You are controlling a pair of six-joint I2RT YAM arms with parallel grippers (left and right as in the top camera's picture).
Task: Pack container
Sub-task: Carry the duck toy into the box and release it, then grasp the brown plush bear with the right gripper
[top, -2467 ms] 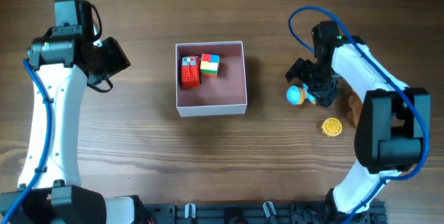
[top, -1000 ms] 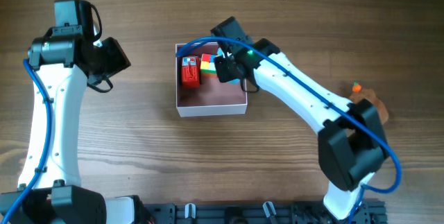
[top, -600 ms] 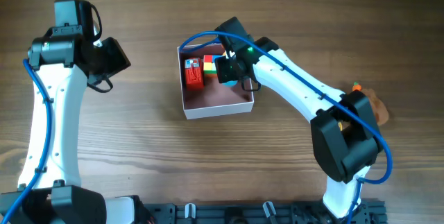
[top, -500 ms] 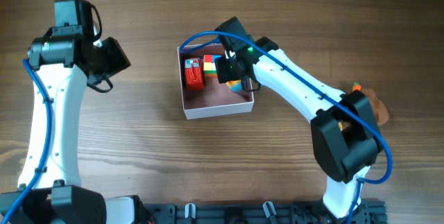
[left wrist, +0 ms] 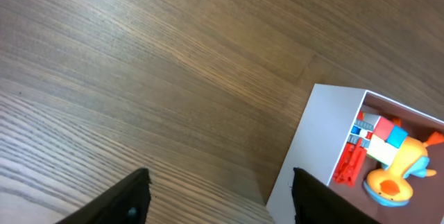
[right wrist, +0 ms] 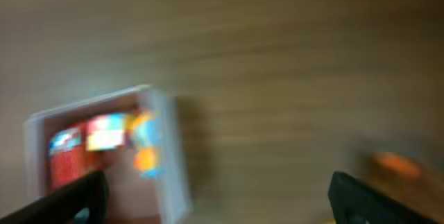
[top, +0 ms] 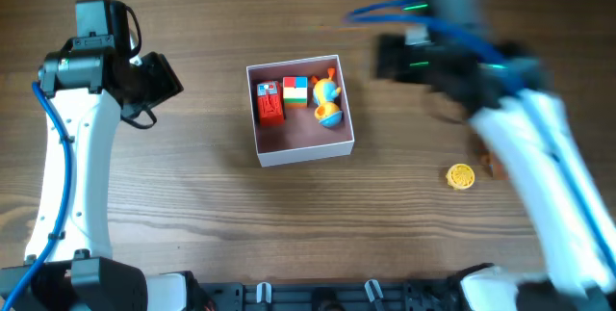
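Note:
The container (top: 304, 151), a square white-walled box with a dusky pink inside, sits mid-table. It holds a red toy (top: 267, 100), a coloured block (top: 295, 90) and an orange-and-blue duck toy (top: 327, 99). It also shows in the left wrist view (left wrist: 316, 148) and, blurred, in the right wrist view (right wrist: 163, 154). My left gripper (left wrist: 218, 200) is open and empty, above bare wood left of the container. My right gripper (right wrist: 215, 196) is open and empty, right of the container; the right arm (top: 452, 51) is blurred with motion.
A yellow round toy (top: 461, 176) lies on the wood at the right, with a brown object (top: 487, 165) beside it, partly hidden by the right arm. A blurred orange thing (right wrist: 392, 161) shows in the right wrist view.
The right gripper carried the orange-and-blue duck toy from the right side into the container and let it go. It has swung back out to the right. The container shifted slightly. The left arm stayed still.

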